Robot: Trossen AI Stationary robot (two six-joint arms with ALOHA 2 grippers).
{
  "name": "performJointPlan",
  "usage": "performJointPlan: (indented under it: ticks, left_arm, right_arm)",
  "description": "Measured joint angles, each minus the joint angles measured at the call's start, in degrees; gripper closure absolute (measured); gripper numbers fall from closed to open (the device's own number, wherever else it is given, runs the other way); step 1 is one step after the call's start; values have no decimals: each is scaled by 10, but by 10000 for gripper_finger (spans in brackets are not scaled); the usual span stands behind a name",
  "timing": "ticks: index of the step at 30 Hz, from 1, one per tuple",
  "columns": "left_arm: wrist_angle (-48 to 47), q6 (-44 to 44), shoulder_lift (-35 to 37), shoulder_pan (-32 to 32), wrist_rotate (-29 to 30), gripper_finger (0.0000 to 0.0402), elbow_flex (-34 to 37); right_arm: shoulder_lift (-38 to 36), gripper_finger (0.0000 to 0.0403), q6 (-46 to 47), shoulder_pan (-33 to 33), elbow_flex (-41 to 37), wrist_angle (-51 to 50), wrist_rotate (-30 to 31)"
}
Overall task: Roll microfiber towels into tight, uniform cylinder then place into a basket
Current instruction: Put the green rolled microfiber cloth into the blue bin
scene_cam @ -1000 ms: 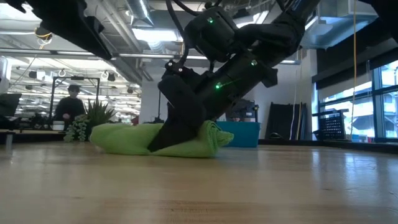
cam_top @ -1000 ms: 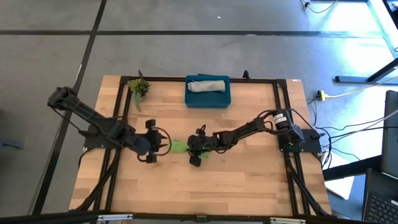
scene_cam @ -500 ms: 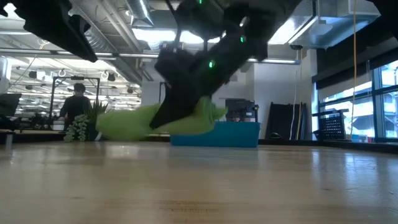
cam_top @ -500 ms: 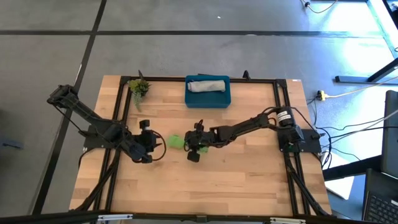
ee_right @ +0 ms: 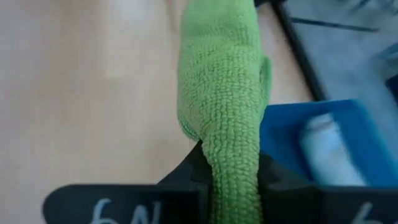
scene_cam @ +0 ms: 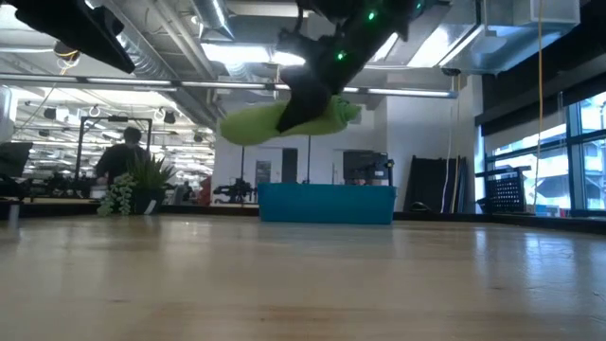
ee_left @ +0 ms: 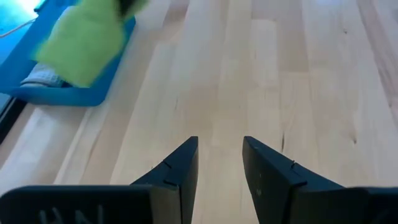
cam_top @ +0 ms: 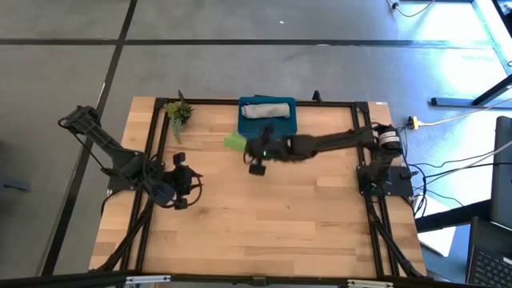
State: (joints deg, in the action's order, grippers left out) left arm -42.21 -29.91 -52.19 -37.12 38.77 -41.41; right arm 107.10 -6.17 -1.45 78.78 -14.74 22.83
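Right gripper [cam_top: 254, 152] is clenched on your rolled lime green towel [cam_top: 234, 142], lifted off the table [cam_top: 320, 216] just near-left of the teal basket [cam_top: 269, 128] in the high view, where the grey towel [cam_top: 267, 110] already lies; left gripper [cam_top: 182, 190] waits released at the table's left. Low view: green roll hangs high above the basket [scene_cam: 327, 204]. Right wrist view: fingers [ee_right: 273, 180] pinch the towel [ee_right: 224, 93].

Lime green towel [ee_right: 222, 106], light grey towel [cam_top: 267, 110], teal-blue basket [cam_top: 269, 128], pale wooden table [cam_top: 264, 216].
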Motion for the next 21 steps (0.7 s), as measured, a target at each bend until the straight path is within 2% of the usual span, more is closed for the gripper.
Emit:
performJointPlan:
  ticks: [2,6,11,13,17,21]
  left_arm:
    - [-2,0,0,-1,0,285,0]
    - [-4,0,0,0,0,285,0]
    - [-5,-8,0,0,0,285,0]
    - [-7,-13,0,0,0,285,0]
    - [-7,-14,0,0,8,285,0]
    - [-7,-15,0,0,24,285,0]
  right_arm:
    - [-3,364,-27,-29,0,0,-11]
    - [-4,364,-75,-94,0,0,-79]
    - [-4,364,-80,-170,-8,-15,-98]
    - [-4,364,-82,-198,-15,-12,-129]
    - [1,364,-93,-233,-54,13,-191]
    - [1,364,-128,-248,-98,72,-217]
